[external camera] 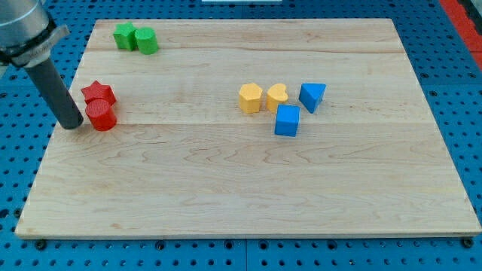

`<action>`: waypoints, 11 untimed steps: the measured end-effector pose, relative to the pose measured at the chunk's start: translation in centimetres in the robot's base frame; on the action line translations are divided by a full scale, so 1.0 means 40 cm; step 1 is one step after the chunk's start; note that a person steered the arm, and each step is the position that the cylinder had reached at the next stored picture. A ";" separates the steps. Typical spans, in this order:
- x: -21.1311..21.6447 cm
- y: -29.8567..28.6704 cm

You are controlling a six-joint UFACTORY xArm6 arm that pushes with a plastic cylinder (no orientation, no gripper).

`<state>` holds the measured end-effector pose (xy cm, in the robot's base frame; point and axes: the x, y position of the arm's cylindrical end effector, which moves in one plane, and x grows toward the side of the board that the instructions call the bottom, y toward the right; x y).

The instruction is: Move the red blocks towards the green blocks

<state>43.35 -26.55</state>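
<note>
A: Where do the red blocks sit?

B: Near the view's left edge of the pale wooden tabletop (pixel 226 196). The red star-shaped block (pixel 98 93) lies just above the red cylinder block (pixel 101 115), and the two touch. Both are a plain glossy red; the cylinder stands upright with its round face up.

A: And my tip?

B: My tip (pixel 73 125) rests on the board immediately to the view's left of the red cylinder, touching it or very nearly so. The dark rod rises from there toward the view's top left corner. There is no gripper on this arm, so nothing is clasped or released; the rod only stands beside the block.

A: The green ones?

B: The green star-shaped block (pixel 125 35) and the green cylinder block (pixel 146 41) sit side by side, touching, at the view's top left of the tabletop, well apart from the red pair and above it in the view.

A: Any containers?

B: None hold anything; every block lies straight on the wood.

A: What else is there?

B: Right of centre is a loose cluster: a yellow hexagonal block (pixel 250 98), a yellow heart-shaped block (pixel 276 96) just beside it, a blue triangular block (pixel 312 95) further right, and a blue cube block (pixel 287 120) below those. The board rests on a blue perforated base (pixel 452 90).
</note>
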 end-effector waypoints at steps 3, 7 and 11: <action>0.116 0.125; -0.161 -0.003; -0.241 -0.087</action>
